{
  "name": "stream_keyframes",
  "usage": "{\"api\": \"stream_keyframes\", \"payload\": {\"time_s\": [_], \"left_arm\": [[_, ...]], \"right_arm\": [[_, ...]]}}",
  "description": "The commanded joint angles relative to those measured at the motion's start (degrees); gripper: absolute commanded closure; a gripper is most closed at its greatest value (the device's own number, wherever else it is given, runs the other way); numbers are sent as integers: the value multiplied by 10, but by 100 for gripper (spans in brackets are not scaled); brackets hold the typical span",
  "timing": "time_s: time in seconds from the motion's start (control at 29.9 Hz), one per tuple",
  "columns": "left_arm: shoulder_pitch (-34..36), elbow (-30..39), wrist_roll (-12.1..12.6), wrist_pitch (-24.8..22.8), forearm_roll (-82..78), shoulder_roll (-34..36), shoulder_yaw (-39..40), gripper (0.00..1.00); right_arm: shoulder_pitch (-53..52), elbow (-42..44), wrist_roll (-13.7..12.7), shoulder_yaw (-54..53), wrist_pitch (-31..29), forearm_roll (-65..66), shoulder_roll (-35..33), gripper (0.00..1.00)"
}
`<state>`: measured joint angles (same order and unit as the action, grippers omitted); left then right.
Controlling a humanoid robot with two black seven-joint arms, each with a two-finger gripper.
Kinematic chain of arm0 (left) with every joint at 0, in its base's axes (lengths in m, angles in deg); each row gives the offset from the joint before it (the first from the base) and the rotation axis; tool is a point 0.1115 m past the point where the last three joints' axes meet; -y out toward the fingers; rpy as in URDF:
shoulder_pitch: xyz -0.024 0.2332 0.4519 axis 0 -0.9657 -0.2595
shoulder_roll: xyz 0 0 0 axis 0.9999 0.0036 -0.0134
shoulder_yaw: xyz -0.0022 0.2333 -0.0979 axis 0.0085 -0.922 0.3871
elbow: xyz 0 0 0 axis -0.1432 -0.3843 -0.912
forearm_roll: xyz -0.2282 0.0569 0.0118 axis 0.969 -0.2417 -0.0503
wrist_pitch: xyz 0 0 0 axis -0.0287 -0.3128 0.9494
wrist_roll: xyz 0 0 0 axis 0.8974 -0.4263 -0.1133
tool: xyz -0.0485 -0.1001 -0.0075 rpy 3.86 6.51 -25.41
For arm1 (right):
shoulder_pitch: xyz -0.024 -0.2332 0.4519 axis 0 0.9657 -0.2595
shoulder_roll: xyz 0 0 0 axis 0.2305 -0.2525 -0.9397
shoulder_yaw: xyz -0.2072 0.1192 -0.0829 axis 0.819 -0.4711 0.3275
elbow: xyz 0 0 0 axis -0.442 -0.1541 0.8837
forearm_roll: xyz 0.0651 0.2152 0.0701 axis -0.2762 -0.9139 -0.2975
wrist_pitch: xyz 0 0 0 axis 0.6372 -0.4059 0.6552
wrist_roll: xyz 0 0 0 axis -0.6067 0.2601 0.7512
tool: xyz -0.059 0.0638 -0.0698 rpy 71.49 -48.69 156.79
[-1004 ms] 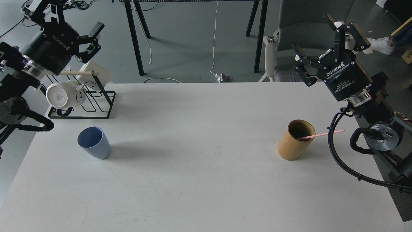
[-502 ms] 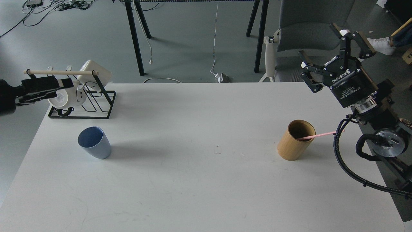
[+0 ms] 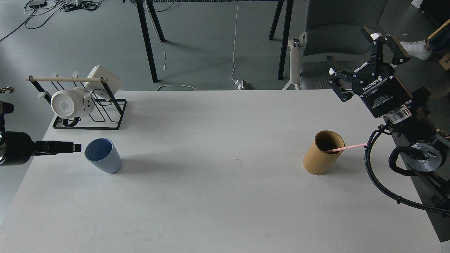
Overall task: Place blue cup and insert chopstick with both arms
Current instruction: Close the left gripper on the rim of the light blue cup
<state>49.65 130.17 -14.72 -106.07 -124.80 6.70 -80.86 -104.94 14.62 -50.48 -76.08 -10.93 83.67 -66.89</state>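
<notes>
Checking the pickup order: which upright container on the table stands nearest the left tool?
The pale-blue tapered plastic cup, just beyond the left tool. The tan bamboo cylinder holding the pink chopstick stands far across the table.

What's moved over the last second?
The left claw dropped from above the mug rack to a little above the table, beside the blue cup, not holding it. The right claw shifted slightly right, open. Cup, bamboo cylinder and chopstick stayed put.
</notes>
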Motion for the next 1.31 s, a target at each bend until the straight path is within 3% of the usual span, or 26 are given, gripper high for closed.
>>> {"api": "stream_keyframes", "payload": {"time_s": [0.0,0.84,1.1,1.27], "left_arm": [[0,-25,0,0,-12,-22,0,1],[5,-61,0,0,-6,-84,4,5],[5,-61,0,6,-6,-92,3,28],[5,-62,0,16,-5,-92,2,35]], "right_arm": [[5,0,0,0,0,0,-2,8],[18,0,0,-8,0,0,-2,8],[31,-1,0,-23,0,0,-3,8],[38,-2,0,-26,0,0,-3,8]]}}
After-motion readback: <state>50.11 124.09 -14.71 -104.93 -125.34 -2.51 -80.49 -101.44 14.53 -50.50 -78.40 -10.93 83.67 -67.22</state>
